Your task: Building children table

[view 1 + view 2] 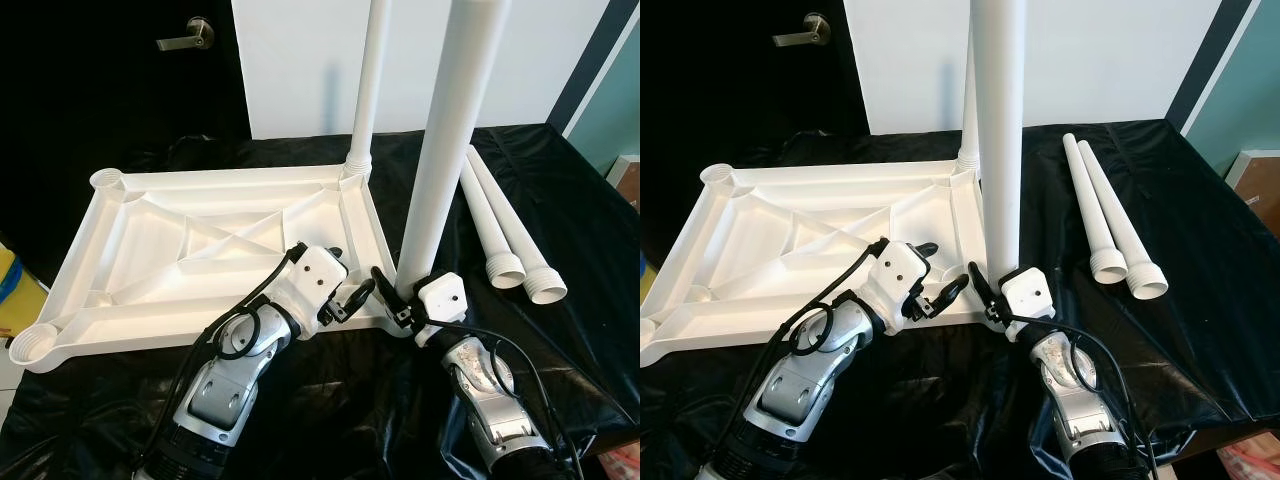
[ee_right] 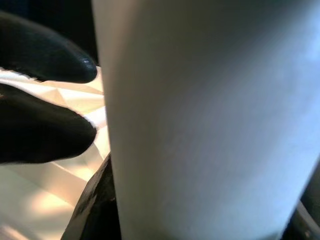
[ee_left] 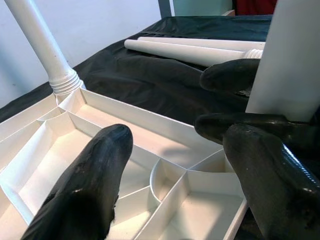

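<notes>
Two tools: right tool clenches upright leg; left tool released over tabletop.

1. This looks like a room in a home or a plain indoor workspace; which of the two cannot be told for sure.
2. At eleven o'clock stands a dark door with a metal lever handle, the kind found on interior rooms.
3. A white wall runs across twelve o'clock, and a teal wall with a dark trim strip shows at two o'clock.
4. A black plastic sheet covers the work surface, crinkled and glossy.
5. A cardboard box sits at three o'clock beside the sheet.
</notes>
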### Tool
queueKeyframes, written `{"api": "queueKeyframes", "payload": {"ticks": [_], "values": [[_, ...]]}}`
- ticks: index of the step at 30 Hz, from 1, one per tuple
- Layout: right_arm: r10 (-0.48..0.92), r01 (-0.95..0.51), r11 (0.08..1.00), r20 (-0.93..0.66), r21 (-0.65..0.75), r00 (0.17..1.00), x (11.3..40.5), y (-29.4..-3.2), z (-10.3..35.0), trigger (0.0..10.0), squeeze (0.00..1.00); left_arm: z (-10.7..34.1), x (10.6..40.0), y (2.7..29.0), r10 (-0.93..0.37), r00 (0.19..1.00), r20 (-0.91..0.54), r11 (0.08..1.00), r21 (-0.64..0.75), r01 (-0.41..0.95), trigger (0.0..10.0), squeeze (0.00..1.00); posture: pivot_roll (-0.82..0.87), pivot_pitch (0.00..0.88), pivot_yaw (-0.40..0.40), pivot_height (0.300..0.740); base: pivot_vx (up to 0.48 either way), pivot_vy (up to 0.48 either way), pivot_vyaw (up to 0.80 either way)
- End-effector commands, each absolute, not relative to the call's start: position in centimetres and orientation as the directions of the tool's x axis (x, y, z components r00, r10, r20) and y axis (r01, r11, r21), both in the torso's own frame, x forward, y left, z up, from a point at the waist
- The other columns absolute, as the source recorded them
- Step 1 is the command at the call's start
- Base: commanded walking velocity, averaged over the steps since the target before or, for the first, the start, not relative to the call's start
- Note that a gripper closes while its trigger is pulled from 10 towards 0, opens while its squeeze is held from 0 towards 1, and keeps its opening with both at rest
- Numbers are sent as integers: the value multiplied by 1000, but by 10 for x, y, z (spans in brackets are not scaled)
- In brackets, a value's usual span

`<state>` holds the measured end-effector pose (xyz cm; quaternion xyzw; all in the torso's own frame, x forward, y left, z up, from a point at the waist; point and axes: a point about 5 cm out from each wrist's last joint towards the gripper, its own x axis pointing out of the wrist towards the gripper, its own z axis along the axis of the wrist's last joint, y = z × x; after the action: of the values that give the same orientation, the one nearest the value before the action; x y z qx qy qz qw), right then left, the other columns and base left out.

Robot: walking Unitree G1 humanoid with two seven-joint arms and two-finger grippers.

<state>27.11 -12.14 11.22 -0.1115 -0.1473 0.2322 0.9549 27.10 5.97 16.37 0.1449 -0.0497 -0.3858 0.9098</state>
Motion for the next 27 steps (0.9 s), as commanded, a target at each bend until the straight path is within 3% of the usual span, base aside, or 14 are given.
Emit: {"api": "queueKeyframes", "payload": {"ticks": [1,3,7,13,27], "values": [[506,-467,848,117,-251,855,262,-116,87,10000,0,163,271,61,-704,710,-24,671,307,675,10000,0,-18,39,-16,740,0,0,0],[506,-467,848,117,-251,855,262,-116,87,10000,0,163,271,61,-704,710,-24,671,307,675,10000,0,-18,39,-16,740,0,0,0],[457,-451,887,51,-99,888,266,-120,77,10000,0,164,271,61,-701,713,-23,674,306,672,10000,0,-15,47,-19,740,0,0,0],[434,-433,901,-25,12,901,272,-120,72,10000,0,165,272,62,-698,715,-21,676,308,669,10000,0,-14,51,-15,740,0,0,0],[368,-360,928,-89,94,925,278,-128,66,10000,0,167,274,63,-694,720,-15,681,310,663,10000,0,-17,59,-10,740,0,0,0]]}}
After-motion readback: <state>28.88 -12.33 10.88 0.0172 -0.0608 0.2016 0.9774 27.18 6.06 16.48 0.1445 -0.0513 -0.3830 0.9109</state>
